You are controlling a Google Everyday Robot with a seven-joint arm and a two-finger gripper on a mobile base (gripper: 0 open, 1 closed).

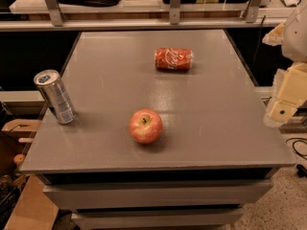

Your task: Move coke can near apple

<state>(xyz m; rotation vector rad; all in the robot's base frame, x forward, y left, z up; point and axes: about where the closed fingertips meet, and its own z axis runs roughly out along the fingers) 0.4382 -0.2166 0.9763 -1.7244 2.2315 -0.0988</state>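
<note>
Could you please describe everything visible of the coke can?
The coke can is red with white script and silver ends, and looks like metal. It lies on its side, its length running left to right, on the far half of the grey table, beyond the apple and well apart from it. Only the table touches it. The gripper hangs at the right edge of the view, beside the table, clear of the can.

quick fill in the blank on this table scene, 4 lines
The coke can lies on its ____.
The silver-and-blue can stands ____ at the table's left edge.
The apple sits ____ the camera than the coke can.
The gripper is beside the table's ____ edge.
Missing: side; upright; nearer; right.
</note>
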